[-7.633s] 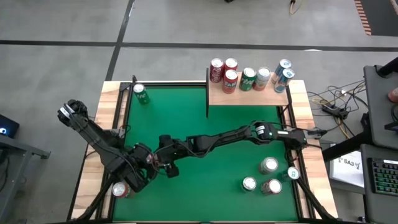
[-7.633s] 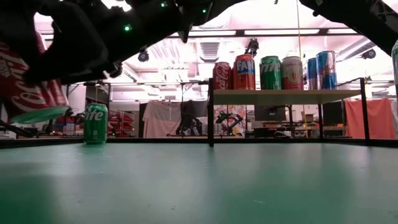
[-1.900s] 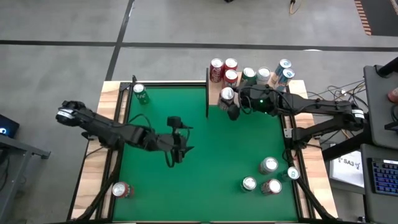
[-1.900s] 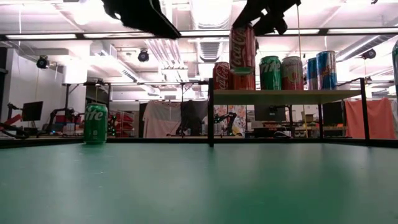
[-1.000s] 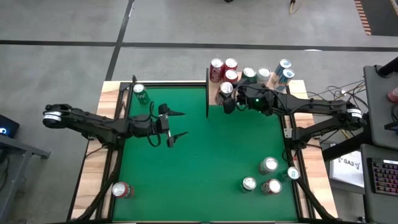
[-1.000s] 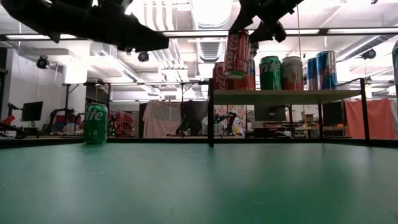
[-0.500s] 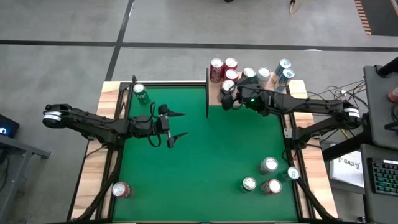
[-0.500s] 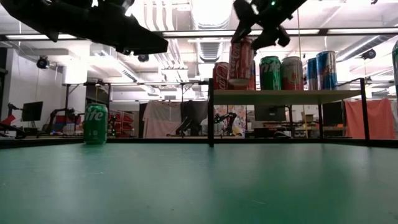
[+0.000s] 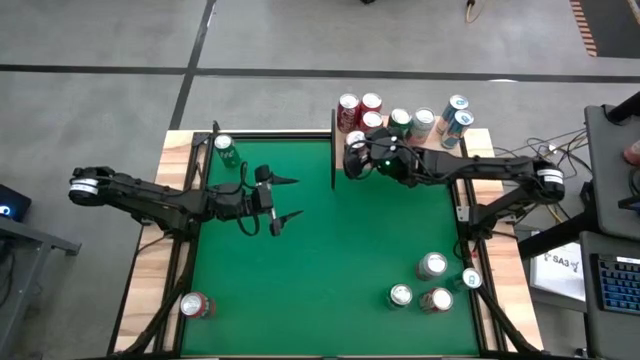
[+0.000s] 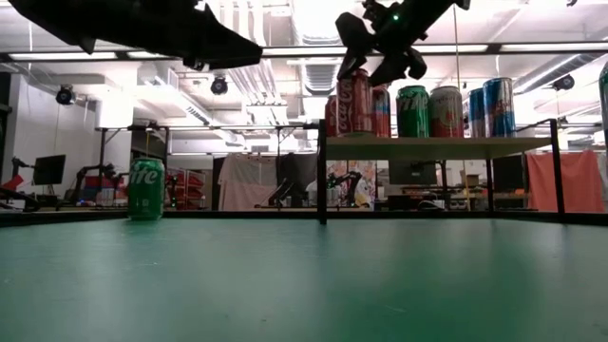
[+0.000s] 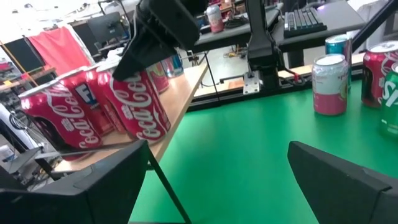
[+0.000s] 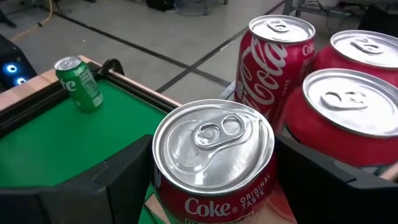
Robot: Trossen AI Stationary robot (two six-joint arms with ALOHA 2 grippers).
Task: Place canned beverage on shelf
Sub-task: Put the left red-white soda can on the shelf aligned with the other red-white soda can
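Gripping cylindrical Coke can (image 12: 213,165) over wooden shelf (image 9: 430,156)

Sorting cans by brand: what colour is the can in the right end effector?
Red Coke can with white lettering, silver top; clearest in the right wrist view.

A red Coke can (image 12: 213,165) stands upright between the two dark fingers (image 12: 109,190) of the right gripper (image 12: 214,180), one finger on each side of it. Its silver lid with the pull tab faces the camera. Just beyond the held can stand three more red cans: a Coca-Cola can (image 12: 272,59) and two others (image 12: 339,118) beside it, close together. Under them a small part of the light-wood shelf (image 12: 283,208) is visible. Farther from the gripper, a green can (image 12: 79,83) stands on the green tabletop (image 12: 56,146), near its wooden edge.
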